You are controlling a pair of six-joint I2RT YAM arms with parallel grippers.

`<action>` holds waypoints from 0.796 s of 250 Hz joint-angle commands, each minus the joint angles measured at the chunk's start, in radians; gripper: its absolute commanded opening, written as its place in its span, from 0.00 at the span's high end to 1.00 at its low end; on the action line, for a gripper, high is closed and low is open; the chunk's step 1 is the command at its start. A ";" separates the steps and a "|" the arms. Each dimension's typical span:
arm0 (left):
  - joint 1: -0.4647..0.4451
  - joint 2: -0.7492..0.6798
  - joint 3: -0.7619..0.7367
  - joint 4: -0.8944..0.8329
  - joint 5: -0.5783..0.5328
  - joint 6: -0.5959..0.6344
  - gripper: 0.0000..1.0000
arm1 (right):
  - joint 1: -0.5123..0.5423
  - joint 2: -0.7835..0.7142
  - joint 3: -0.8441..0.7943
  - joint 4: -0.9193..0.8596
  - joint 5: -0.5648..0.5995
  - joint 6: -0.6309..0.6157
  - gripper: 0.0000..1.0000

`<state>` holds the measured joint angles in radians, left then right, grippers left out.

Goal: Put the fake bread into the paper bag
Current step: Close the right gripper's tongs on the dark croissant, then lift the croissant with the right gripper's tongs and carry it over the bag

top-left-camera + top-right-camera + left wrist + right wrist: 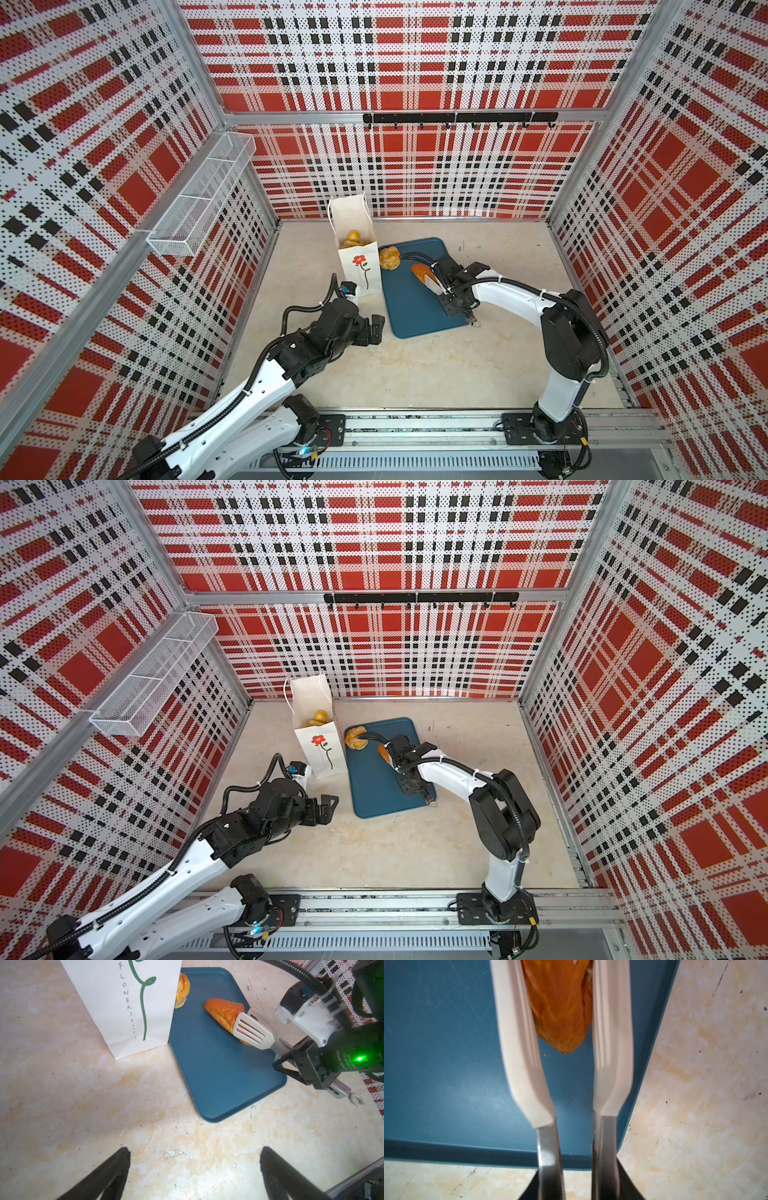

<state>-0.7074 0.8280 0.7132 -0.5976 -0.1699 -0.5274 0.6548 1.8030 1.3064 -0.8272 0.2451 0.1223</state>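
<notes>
My left gripper [194,1150] hangs with jaws apart over free tabletop [415,374]. The paper bag [359,270], holding yellow bread [353,237], stands just beside the tray's [411,316] left edge. A yellow bun [390,257] lies at its far left corner. My right gripper [287,1054] squeezes tongs [434,284], clamped on the orange-brown bread [419,272] mid-tray.

Blue tray [415,309] on a beige marbled tabletop [415,374], white tongs [434,285] over it; mesh basket [199,199] and hook rail [457,117] on plaid walls [415,62]

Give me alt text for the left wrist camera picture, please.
White tongs held by the right gripper clamp an orange-brown bread on a blue tray. The white paper bag stands beside the tray, a golden pastry partly behind it; the left gripper's black fingers spread open.
</notes>
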 commanded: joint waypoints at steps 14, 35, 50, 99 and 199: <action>0.006 -0.013 0.046 0.004 -0.005 -0.008 0.01 | -0.002 -0.083 -0.024 0.062 -0.012 -0.013 0.65; 0.007 -0.017 0.058 0.001 -0.008 -0.008 0.01 | -0.003 -0.098 -0.030 0.063 -0.014 -0.015 0.65; 0.009 -0.019 0.067 -0.003 -0.011 -0.006 0.01 | -0.002 -0.103 -0.033 0.063 -0.018 -0.018 0.65; 0.009 -0.015 0.091 -0.019 -0.016 0.002 0.01 | -0.002 -0.122 -0.044 0.075 -0.026 -0.023 0.66; 0.008 0.010 0.140 -0.031 -0.002 0.028 0.01 | -0.003 -0.202 -0.064 0.097 -0.083 -0.013 0.66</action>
<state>-0.7055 0.8280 0.8131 -0.6216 -0.1677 -0.5179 0.6540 1.6653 1.2518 -0.7933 0.1970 0.1143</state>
